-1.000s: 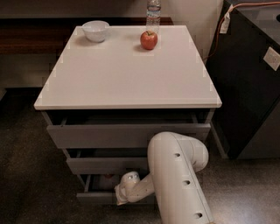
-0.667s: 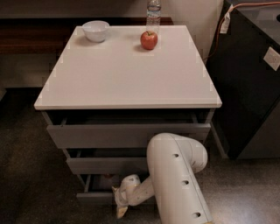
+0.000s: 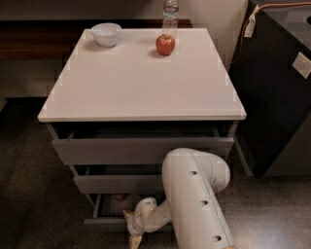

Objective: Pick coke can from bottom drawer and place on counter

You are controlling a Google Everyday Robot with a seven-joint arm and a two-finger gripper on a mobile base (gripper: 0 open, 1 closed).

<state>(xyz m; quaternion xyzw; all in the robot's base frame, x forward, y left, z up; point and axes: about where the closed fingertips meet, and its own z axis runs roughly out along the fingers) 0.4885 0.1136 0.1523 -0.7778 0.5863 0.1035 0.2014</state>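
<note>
In the camera view the gripper [image 3: 134, 234] hangs low at the front of the open bottom drawer [image 3: 104, 222]; whether it is apart or together I cannot tell. The coke can [image 3: 119, 197] shows reddish inside, apparently ungrasped. Pulling the drawer further open seems in hand. Next it must close around the can, then lift it to the counter [image 3: 141, 82].

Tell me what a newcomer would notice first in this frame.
The big white arm fills the bottom foreground, its gripper low at the front edge of the open bottom drawer. On the white counter, a red apple stands out at the back, with a bowl and bottle nearby.
</note>
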